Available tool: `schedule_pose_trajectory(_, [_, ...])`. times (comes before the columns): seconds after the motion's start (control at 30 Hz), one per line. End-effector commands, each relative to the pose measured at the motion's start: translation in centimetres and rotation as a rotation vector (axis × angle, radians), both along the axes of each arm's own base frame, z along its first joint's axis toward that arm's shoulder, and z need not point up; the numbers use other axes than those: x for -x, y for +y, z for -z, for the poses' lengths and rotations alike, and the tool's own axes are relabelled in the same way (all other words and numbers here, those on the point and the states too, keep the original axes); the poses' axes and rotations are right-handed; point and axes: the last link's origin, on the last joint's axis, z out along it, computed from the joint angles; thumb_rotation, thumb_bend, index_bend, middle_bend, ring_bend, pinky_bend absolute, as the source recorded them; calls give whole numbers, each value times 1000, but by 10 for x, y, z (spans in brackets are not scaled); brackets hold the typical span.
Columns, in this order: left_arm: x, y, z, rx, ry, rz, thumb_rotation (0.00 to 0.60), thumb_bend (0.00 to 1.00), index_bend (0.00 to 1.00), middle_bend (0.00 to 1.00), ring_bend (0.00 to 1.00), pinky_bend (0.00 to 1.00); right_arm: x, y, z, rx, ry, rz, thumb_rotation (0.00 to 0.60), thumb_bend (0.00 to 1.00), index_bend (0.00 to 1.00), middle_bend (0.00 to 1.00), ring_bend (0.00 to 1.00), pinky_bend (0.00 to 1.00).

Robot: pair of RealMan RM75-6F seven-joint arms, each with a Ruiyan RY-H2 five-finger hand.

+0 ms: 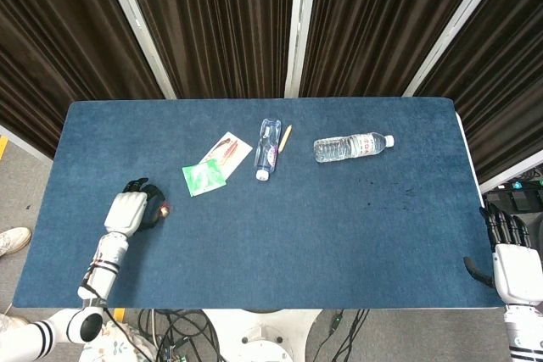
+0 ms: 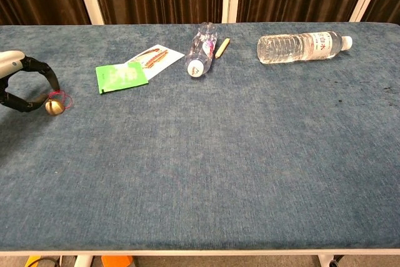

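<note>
My left hand (image 1: 127, 212) is at the table's left side, its dark fingers (image 2: 45, 74) curled in a ring. Between their tips it pinches a small gold bell (image 2: 52, 107) with a red string, low over the blue cloth; from above the bell (image 1: 163, 208) shows just right of the hand. Whether the bell touches the cloth I cannot tell. My right hand (image 1: 513, 264) hangs off the table's near right corner, holding nothing, with its fingers straight and apart. The chest view does not show it.
On the blue table (image 1: 339, 235), towards the back, lie a green packet (image 2: 120, 77), a white printed packet (image 2: 153, 55), a small clear bottle (image 2: 201, 49), a short yellow stick (image 2: 222, 47) and a larger water bottle (image 2: 303, 47) on its side.
</note>
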Motion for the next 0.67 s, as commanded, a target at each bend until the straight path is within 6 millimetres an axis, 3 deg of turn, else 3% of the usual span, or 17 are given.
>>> schedule_pose_trajectory(0.03, [1, 0, -1, -1, -2, 10, 600, 429, 294, 257, 80, 117, 0, 0, 0, 1, 0, 0, 600, 153, 0, 0, 0, 14])
schedule_pose_trajectory(0.17, [0, 0, -12, -42, -24, 22, 600, 391, 262, 242, 76, 115, 0, 0, -1, 3, 0, -1, 600, 153, 0, 0, 0, 14])
schedule_pose_trajectory(0.33, [3, -21, -55, -199, -3, 48, 600, 315, 257, 222, 71, 112, -2, 3, -4, 14, 2, -8, 600, 153, 0, 0, 0, 14])
schedule_pose_trajectory(0.5, [30, -73, -92, -357, 90, 11, 600, 244, 242, 213, 71, 110, -4, 5, -5, 18, 12, -19, 600, 153, 0, 0, 0, 13])
schedule_pose_trajectory(0.67, [55, -122, -93, -389, 137, -18, 600, 176, 220, 205, 71, 110, -4, 7, 0, 7, 5, -12, 600, 153, 0, 0, 0, 13])
